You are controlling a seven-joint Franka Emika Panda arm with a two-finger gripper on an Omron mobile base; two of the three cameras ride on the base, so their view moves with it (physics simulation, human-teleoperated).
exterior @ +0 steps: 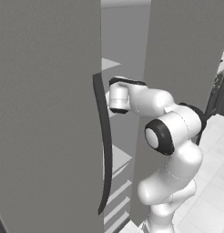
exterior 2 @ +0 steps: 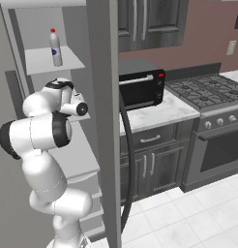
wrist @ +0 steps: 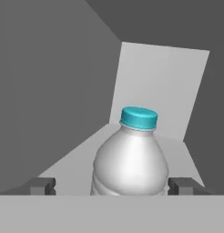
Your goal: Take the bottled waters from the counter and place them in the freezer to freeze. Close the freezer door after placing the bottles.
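While the red-capped bottle (exterior 2: 55, 47) is already standing upright on an upper white shelf (exterior 2: 67, 62) inside the freezer (exterior 2: 102, 121), the arm is reaching through the open door with the second one. In the hand view the blue-capped bottle (wrist: 130, 159) is sitting between the two dark fingertips (wrist: 41, 185), which are standing wide at about 8 and 4 o'clock of the bottle; whether the gripper (wrist: 113, 187) is gripping it or is spread apart beside it I cannot tell, since the contact line is hidden. The bottle appears to be resting over a pale shelf. Judging from this, half the placing is done; releasing this bottle, withdrawing, and shutting the door by its dark handle (exterior: 104, 145) are remaining.
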